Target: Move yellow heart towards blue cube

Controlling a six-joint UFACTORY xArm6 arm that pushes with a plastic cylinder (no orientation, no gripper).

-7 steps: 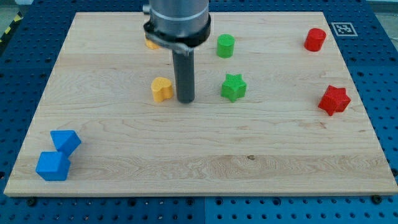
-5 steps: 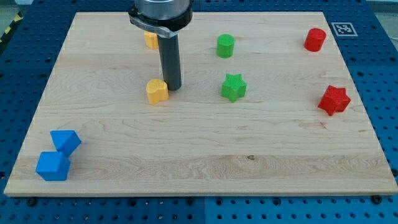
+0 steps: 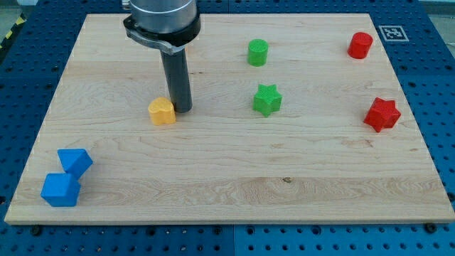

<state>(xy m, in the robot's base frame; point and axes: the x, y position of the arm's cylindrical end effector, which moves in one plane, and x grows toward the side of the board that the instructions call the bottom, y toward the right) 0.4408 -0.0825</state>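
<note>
The yellow heart point(image 3: 162, 112) lies left of the board's middle. My tip point(image 3: 180, 110) touches its right side, just up and to the right of it. The blue cube point(image 3: 60, 190) sits at the board's bottom left corner, far down and to the left of the heart. A second blue block point(image 3: 75, 162) leans against the cube's upper right.
A green cylinder point(image 3: 258, 52) and a green star point(image 3: 267, 99) stand right of my tip. A red cylinder point(image 3: 360, 45) and a red star point(image 3: 382, 114) stand at the view's right. The arm's body hides another yellow block at the view's top.
My tip has slid to the left and slightly down. It has pushed the yellow heart left and a little down, closer to the blue cube. The other blocks have not moved.
</note>
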